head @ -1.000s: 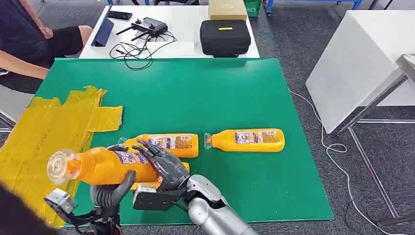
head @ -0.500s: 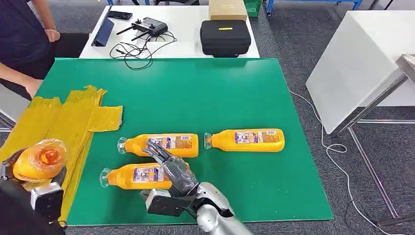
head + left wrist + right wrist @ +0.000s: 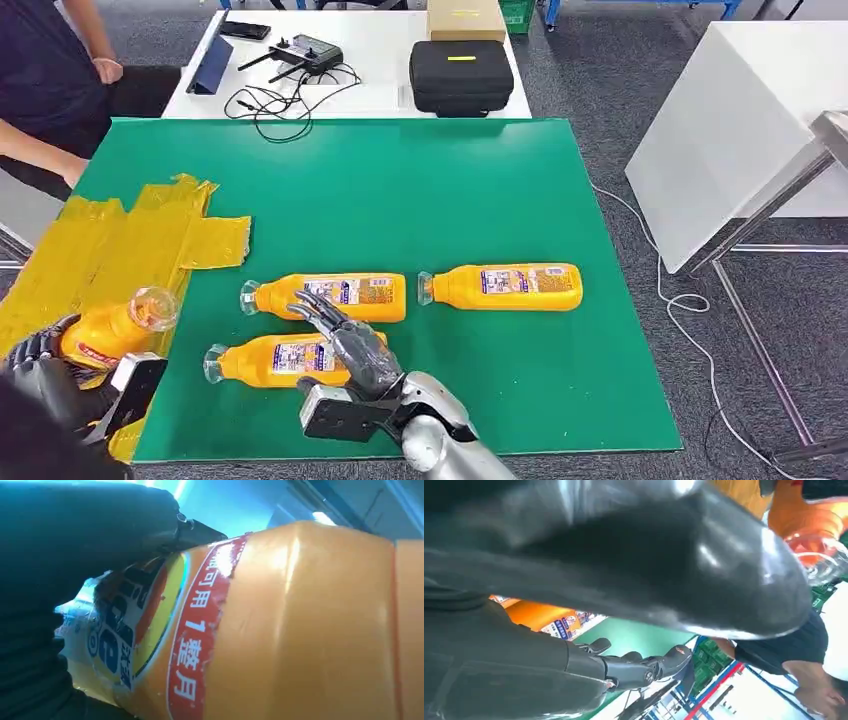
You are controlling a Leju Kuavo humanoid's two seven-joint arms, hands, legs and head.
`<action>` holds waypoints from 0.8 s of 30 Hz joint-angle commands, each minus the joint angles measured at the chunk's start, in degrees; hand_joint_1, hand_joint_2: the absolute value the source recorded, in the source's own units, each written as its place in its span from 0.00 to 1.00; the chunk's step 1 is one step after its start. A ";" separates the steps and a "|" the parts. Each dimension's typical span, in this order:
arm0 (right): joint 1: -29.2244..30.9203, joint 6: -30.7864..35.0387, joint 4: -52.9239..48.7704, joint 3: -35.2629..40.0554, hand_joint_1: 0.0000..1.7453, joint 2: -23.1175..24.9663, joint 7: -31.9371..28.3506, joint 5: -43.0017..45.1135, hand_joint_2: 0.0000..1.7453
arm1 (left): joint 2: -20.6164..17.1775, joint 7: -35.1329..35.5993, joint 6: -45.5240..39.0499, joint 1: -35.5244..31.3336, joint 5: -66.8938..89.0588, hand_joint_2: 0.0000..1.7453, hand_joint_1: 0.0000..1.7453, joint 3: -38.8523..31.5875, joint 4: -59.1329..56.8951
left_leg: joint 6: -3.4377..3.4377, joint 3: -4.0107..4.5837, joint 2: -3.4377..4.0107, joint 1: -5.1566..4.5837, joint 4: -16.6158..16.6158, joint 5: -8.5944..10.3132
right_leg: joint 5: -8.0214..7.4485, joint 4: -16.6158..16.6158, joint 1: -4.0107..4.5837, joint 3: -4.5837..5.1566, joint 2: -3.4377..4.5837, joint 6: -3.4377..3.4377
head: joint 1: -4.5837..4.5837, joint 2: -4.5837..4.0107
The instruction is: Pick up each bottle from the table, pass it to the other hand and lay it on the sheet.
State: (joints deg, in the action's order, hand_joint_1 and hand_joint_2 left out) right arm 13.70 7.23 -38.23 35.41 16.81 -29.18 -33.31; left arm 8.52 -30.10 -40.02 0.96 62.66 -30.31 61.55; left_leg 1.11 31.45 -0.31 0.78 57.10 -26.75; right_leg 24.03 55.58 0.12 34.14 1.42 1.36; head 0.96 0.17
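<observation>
- Gripping an orange bottle (image 3: 112, 329), the left hand (image 3: 40, 372) holds it over the yellow sheet (image 3: 95, 262).
- Right hand (image 3: 350, 345) hovers with fingers spread, holding nothing, above three bottles (image 3: 345, 296) lying on the green table (image 3: 420, 190).

The right hand (image 3: 624, 595) takes up most of the frame: a thick grey thumb (image 3: 704, 575) lies across the middle, and darker fingers (image 3: 639, 667) stretch out beside it, spread apart and holding nothing. Between thumb and fingers lies an orange bottle (image 3: 539, 617) with a printed label, resting on the green bench (image 3: 639, 637). Past the thumb tip is a second orange bottle (image 3: 804, 525), its clear neck just beside the thumb. Beyond the fingers, farther from the thumb, a person in a dark top (image 3: 784, 645) sits by a red and blue rail (image 3: 716, 685)
</observation>
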 commanded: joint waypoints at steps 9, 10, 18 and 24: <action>1.65 -2.03 -0.21 3.46 0.00 -1.92 -0.60 0.71 0.00 | -5.66 3.07 0.02 -12.02 9.52 1.00 1.00 -10.24 -32.77 | -0.04 -0.62 -0.02 -0.06 -0.27 -0.08 | 0.14 -0.13 -0.03 -0.55 -0.23 0.00 | 0.02 0.00; 1.70 -2.14 -0.14 3.50 0.00 -1.94 -0.60 0.72 0.00 | -6.02 3.44 0.02 -12.22 9.38 1.00 0.74 -10.21 -33.80 | -0.01 -0.33 -0.03 -0.08 -0.18 -0.03 | 0.08 -0.08 -0.06 -0.27 -0.14 0.01 | 0.00 0.00; 3.50 -0.30 2.47 7.92 0.00 -2.96 2.75 -4.17 1.00 | -9.35 9.14 3.90 -12.79 7.48 0.00 0.00 -8.82 -39.36 | -0.15 -0.36 0.19 -0.07 -0.14 -0.11 | 0.01 0.07 -0.09 -0.24 0.12 -0.02 | 0.02 0.00; 4.69 3.35 5.76 12.28 0.00 -2.11 13.98 -13.46 1.00 | -9.18 6.26 3.91 -12.23 4.12 0.00 0.00 -8.75 -37.96 | -0.27 -0.66 0.21 -0.09 -0.25 -0.10 | 0.09 0.16 -0.20 -0.38 0.11 -0.13 | 0.02 0.00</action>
State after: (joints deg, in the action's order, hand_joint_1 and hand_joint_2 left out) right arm 14.72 7.89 -37.90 40.24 15.89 -23.92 -39.74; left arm 0.09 -22.14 -37.86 -12.25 70.46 -37.44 29.64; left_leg 0.80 31.01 -0.26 0.74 56.95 -26.80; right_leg 24.11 55.83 -0.05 33.93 1.48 1.22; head 0.98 0.17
